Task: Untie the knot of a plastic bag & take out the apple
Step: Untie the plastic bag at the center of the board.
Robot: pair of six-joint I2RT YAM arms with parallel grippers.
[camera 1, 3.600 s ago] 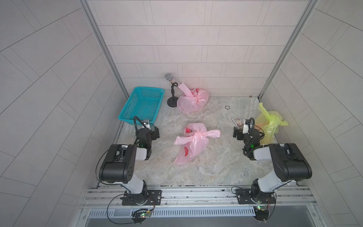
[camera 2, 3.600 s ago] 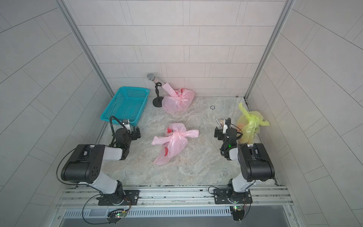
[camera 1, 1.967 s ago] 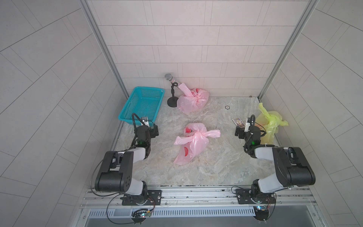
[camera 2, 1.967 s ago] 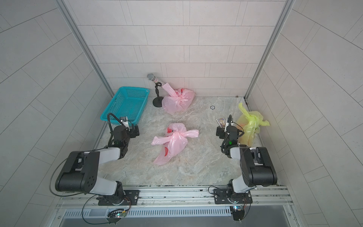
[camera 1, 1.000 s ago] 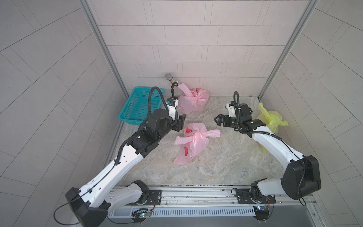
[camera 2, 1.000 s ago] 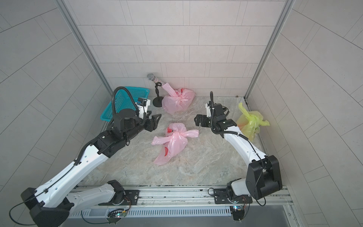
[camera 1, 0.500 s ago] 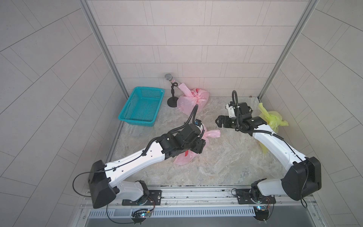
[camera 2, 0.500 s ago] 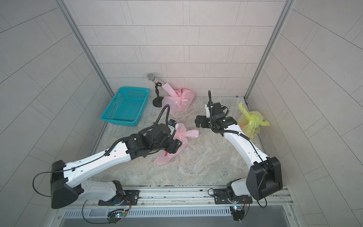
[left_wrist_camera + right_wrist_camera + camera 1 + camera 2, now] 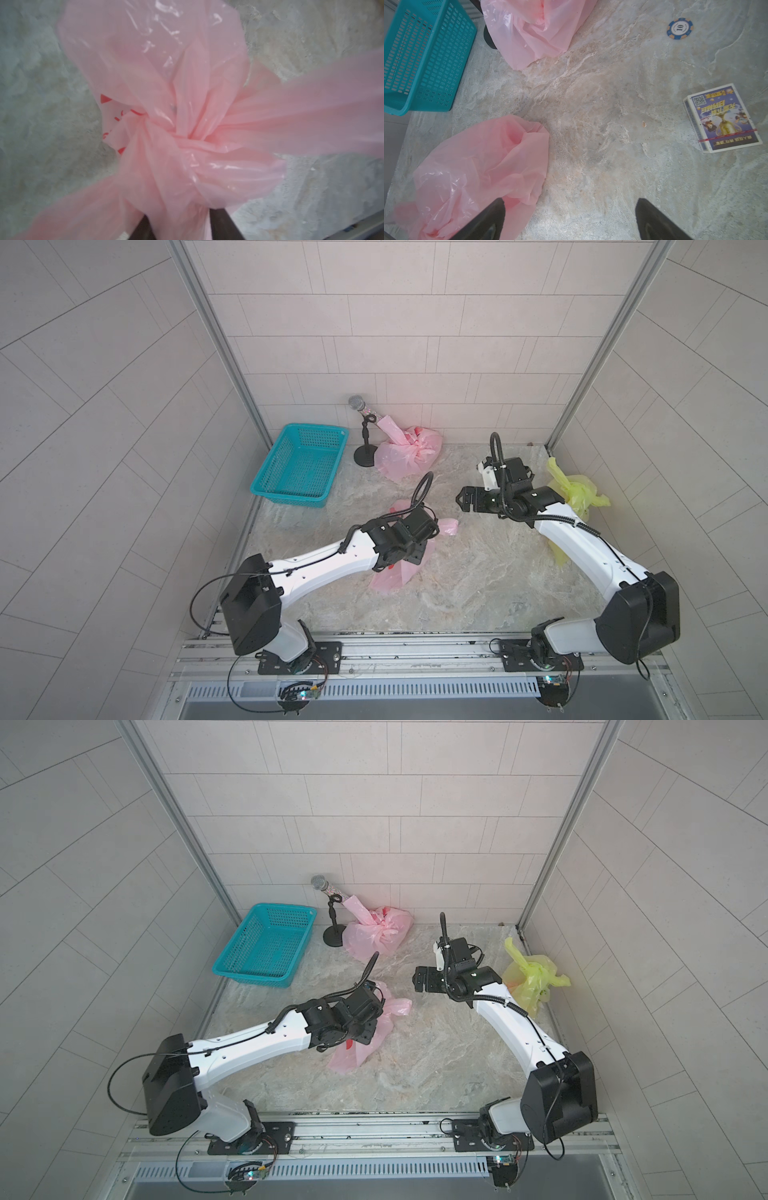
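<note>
My left fingers (image 9: 223, 226) have swung onto the pink bag (image 9: 392, 578) on the counter (image 9: 457, 597), straddling plastic below the knot (image 9: 187, 137); grip unclear. Right fingers (image 9: 654, 226) hang released. Tugging here may tighten it.

Two pink bags (image 9: 392, 578) (image 9: 409, 452), one yellow bag (image 9: 575, 489), one teal basket (image 9: 299, 464), one microphone (image 9: 357, 403), one poker chip (image 9: 680, 28) and one card box (image 9: 722, 118) are counted.
</note>
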